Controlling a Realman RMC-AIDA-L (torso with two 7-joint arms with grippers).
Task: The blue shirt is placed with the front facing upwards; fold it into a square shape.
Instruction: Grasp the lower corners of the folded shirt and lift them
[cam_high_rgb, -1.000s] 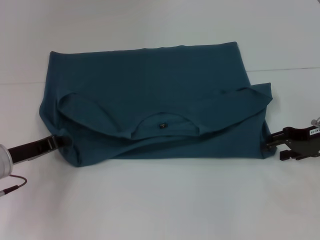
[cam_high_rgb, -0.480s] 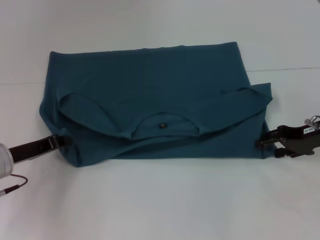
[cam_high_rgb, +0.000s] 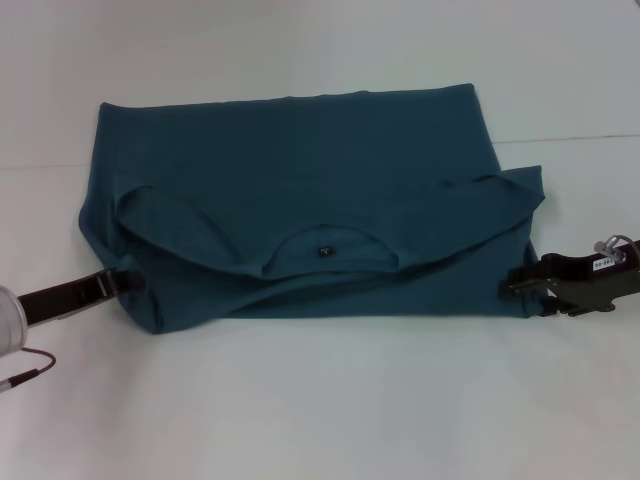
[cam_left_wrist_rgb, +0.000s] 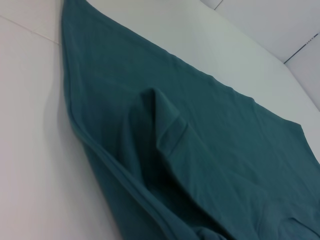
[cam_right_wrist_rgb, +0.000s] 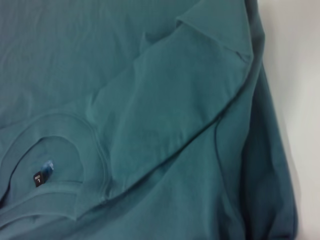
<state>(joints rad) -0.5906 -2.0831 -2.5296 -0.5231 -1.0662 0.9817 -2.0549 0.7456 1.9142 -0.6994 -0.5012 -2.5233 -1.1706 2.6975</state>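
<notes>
Teal-blue cotton shirt (cam_high_rgb: 300, 200) lies half-folded on the white worktop (cam_high_rgb: 320, 400); both claws, left (cam_high_rgb: 122, 282) and right (cam_high_rgb: 512, 284), sit at its near corners for the next fold, grip state unclear.

One blue shirt (cam_high_rgb: 300, 180) lies on the one white table (cam_high_rgb: 320, 400), with one small black label (cam_high_rgb: 323, 251) inside its neckline (a pale blue-white label beside it). Two grippers show: the left gripper (cam_high_rgb: 122, 281) and the right gripper (cam_high_rgb: 512, 282).

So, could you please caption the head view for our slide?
Half-folded blue shirt on a white table, left gripper and right gripper at its near corners.
</notes>
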